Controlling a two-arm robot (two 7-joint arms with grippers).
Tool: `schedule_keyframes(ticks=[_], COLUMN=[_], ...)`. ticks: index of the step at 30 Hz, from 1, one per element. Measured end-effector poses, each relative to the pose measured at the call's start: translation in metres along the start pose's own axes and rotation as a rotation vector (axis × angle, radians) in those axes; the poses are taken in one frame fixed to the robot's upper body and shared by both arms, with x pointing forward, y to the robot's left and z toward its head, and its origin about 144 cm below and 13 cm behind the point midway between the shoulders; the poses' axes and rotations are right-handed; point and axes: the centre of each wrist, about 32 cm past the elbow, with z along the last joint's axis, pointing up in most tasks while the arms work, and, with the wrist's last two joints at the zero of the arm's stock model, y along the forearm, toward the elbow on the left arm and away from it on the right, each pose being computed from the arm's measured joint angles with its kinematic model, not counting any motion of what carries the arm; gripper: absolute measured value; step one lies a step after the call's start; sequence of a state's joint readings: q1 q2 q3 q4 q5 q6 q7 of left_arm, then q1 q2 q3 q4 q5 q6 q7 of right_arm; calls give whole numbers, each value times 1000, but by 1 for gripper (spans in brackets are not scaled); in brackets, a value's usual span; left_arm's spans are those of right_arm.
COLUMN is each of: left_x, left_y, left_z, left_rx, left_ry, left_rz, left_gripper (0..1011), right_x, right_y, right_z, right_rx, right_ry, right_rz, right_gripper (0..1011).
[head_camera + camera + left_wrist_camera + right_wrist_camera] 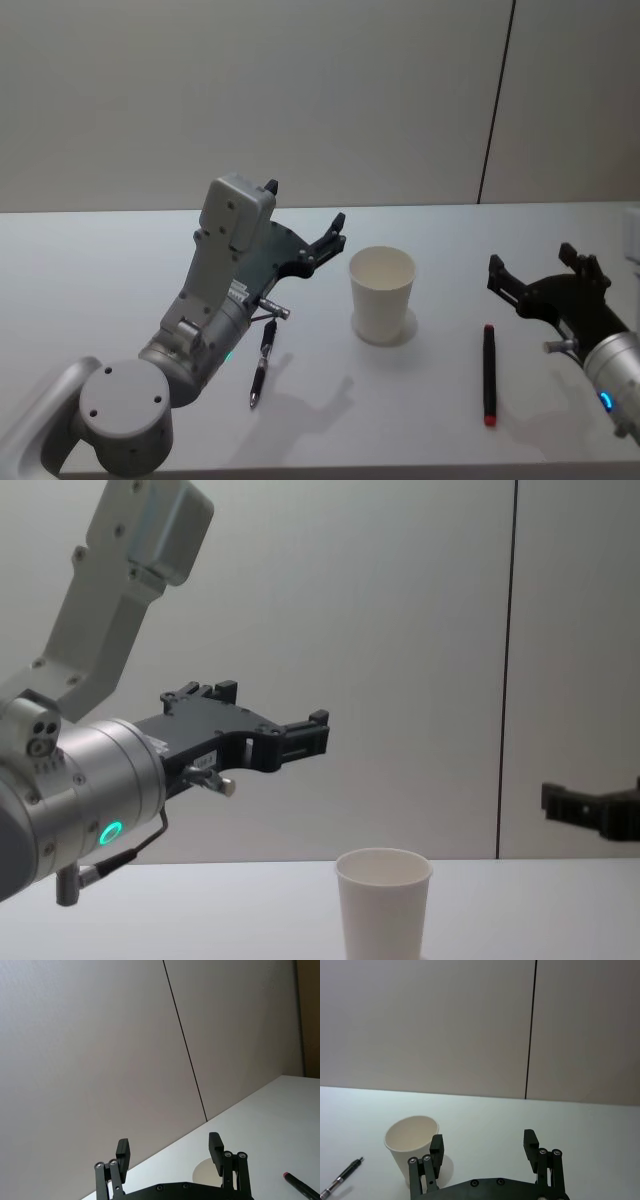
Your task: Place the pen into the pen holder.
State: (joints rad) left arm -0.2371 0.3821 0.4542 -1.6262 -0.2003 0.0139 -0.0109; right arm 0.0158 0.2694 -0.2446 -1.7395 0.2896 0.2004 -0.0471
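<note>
The pen holder, a white paper cup (381, 290), stands upright mid-table, also seen as the cup (383, 900) and the cup (412, 1146). A black pen (262, 365) lies on the table to its left, beneath my left arm, and shows as the pen (341, 1179). A second pen (489, 375), black with red ends, lies to the cup's right. My left gripper (308, 215) hangs open and empty in the air, up and left of the cup, its fingers (122, 1152) wide apart. My right gripper (533, 260) is open and empty, right of the cup and beyond the red-ended pen.
The white table (90, 280) meets a plain grey wall with a dark vertical seam (498, 100). The pale shape at the view's right edge is part of my right arm.
</note>
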Motion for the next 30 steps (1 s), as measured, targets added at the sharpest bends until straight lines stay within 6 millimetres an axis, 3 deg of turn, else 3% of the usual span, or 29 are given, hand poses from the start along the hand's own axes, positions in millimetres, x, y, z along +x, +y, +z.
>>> schedule_keyframes(ticks=[30], left_x=[0], left_y=[0], left_z=[0], left_rx=[0], left_ry=[0], left_rz=[0], left_gripper=[1004], right_x=[-43], right_y=[59], right_z=[-12], right_rx=[-334], right_ry=[59], right_rz=[-137], right_gripper=[1001])
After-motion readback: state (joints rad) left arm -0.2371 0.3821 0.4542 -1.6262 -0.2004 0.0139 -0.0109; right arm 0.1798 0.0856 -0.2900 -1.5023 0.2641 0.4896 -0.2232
